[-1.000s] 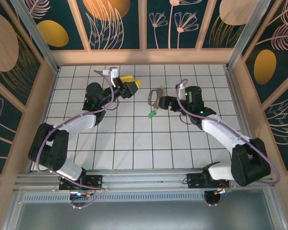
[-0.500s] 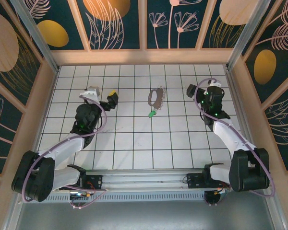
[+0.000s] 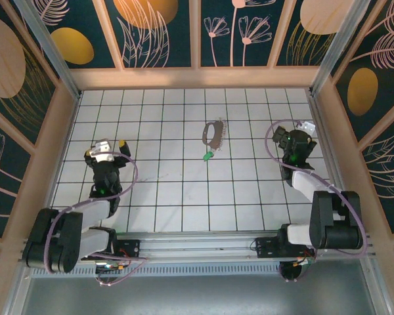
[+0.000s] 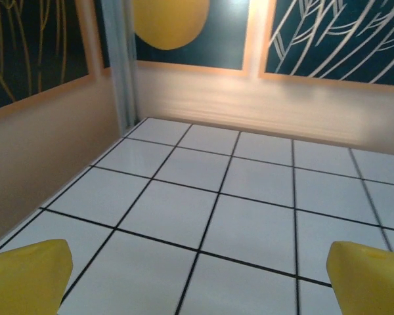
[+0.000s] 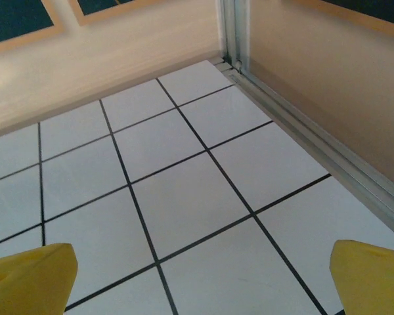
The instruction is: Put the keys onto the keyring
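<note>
- The floor (image 3: 184, 197) is lying flat as a grid of glossy white square tiles, with thin black lines running between them. It is catching a soft sheen in both wrist views.
- Pale wooden walls (image 3: 197, 77) are rising round it at 9, 12 and 3 o'clock. They are carrying dark teal panels (image 3: 164, 33) painted with orange discs and pale leaf outlines.
- Silver metal posts (image 3: 49, 46) are standing in the far corners. A ribbed metal rail (image 3: 197, 246) is running along the 6 o'clock edge under the arm bases.
- The keyring (image 3: 214, 133) is lying flat on the tiles, a little toward 12 o'clock from the floor's middle. It is a thin grey loop, a long oval with a jagged edge, its length running roughly from 12 to 6 o'clock.
- The key (image 3: 208, 156) is lying just at 7 o'clock of the keyring, showing a bright green head. It is too small to tell whether it is touching the loop.
- The left gripper (image 3: 105, 148) is hanging at the 9 o'clock side, well apart from the key. In its wrist view, its smooth yellow fingers (image 4: 26, 269) are spreading wide over bare tiles and gripping nothing.
- The right gripper (image 3: 299, 136) is hanging at the 3 o'clock side, also well apart from the keyring. In its wrist view, its yellow fingers (image 5: 29, 272) are likewise standing wide apart, empty, and facing the far corner.
</note>
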`<control>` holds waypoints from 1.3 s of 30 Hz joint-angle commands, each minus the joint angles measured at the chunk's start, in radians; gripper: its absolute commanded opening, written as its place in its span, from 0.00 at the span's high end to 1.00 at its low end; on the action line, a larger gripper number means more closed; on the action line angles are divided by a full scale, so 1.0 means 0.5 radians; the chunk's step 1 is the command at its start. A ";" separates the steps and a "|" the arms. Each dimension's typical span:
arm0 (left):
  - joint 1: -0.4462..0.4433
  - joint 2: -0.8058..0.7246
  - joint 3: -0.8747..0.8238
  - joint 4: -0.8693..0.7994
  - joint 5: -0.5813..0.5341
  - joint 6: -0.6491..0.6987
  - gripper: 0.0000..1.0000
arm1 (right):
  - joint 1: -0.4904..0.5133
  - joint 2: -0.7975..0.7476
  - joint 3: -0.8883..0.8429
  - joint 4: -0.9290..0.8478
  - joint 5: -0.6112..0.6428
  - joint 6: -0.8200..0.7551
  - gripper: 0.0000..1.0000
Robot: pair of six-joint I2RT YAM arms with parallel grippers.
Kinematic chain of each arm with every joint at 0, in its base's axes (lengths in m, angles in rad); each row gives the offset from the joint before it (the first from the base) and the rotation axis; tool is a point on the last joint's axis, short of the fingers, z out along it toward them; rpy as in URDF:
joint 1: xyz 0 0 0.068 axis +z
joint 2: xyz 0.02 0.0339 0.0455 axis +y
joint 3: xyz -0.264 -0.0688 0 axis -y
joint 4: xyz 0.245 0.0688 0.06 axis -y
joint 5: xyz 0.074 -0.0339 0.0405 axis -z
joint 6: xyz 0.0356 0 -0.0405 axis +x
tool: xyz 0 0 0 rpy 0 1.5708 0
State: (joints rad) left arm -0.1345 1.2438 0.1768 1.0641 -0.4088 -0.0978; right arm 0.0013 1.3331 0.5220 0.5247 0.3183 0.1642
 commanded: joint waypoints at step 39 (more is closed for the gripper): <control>0.248 0.553 0.116 0.427 0.554 0.049 0.01 | -0.063 0.414 -0.564 1.425 -0.636 -0.298 0.01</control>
State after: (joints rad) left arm -0.0177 1.5177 0.2306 1.2675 -0.1383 -0.0788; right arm -0.0311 1.5452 0.2272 1.1938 0.0166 0.0311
